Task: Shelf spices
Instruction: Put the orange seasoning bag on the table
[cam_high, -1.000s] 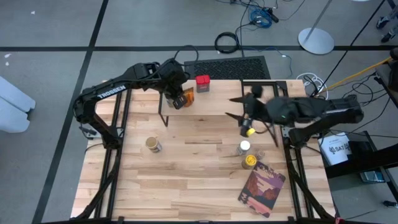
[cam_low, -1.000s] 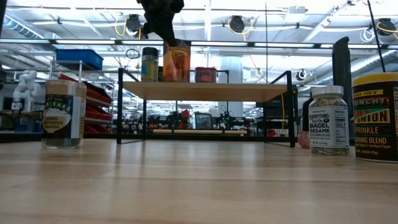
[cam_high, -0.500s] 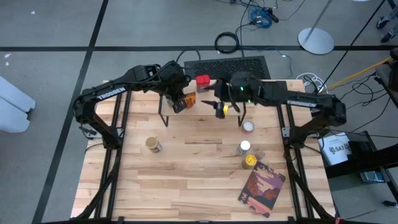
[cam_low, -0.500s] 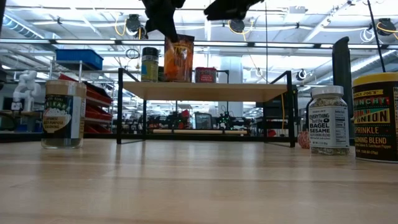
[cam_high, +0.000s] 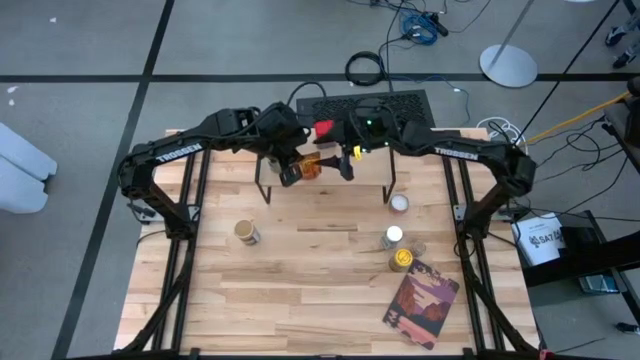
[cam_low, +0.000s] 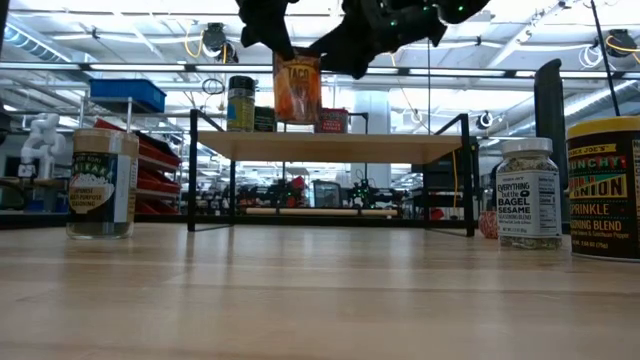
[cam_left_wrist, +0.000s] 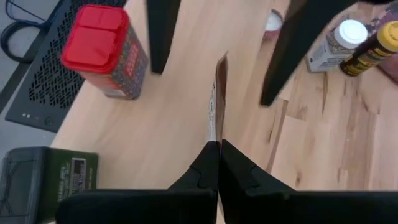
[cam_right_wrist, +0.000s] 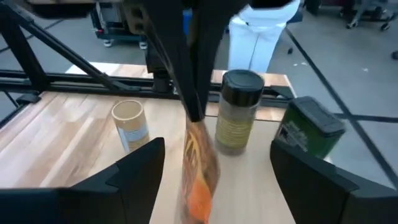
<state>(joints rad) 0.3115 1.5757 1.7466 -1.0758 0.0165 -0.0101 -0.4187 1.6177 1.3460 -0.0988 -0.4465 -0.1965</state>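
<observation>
- Both arms are dark, near black, built of jointed tubular links.
- The left arm carries white "TROSSEN" lettering along one link; the right arm bears similar white lettering.
- The right arm shows small green lights near its wrist.
- The left tool (cam_left_wrist: 217, 163) and the right tool (cam_right_wrist: 211, 180) each have flat, matte black fingers.

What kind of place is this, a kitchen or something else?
Probably a robotics lab or workshop, not a kitchen. Beyond the wooden table are rows of ceiling lights and storage racks with a blue bin, and loose cables lie on the grey floor.
</observation>
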